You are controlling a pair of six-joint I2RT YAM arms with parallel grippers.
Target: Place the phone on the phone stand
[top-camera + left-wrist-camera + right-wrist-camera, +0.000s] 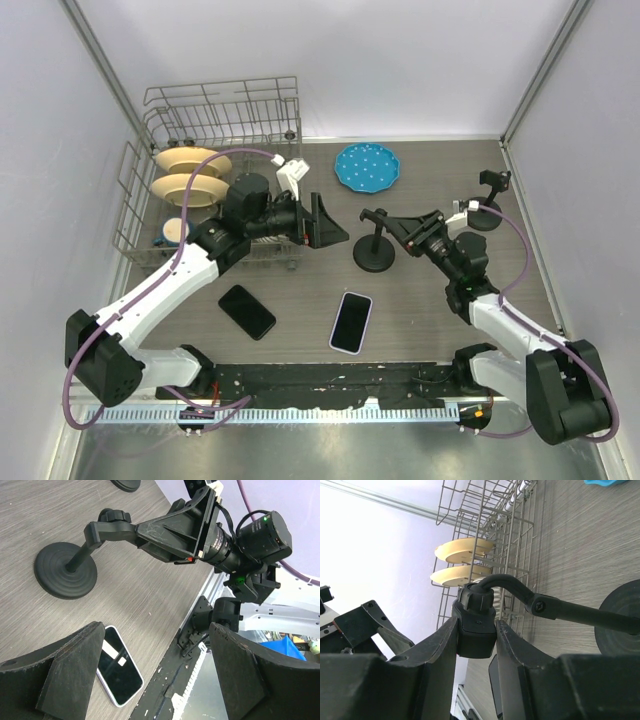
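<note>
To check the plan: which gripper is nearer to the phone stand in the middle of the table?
Right. The right gripper grips the phone stand at its top; the left gripper hangs open, apart, to its left.

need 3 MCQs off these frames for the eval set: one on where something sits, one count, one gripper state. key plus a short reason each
1. Where is the blue plate?
A) on the table, right of the dish rack
B) standing inside the rack
C) lying on a phone

2. How many phones lie on the table?
A) one
B) three
C) two

3. What is the state of the right gripper?
A) open and empty
B) shut on the head of the phone stand
C) shut on a phone

Key:
1 A: the top view shows it flat on the wood, outside the rack's wires.
2 C: only the black phone and the light-cased phone are there.
3 B: the right wrist view shows both fingers pressed against the stand's head.
</note>
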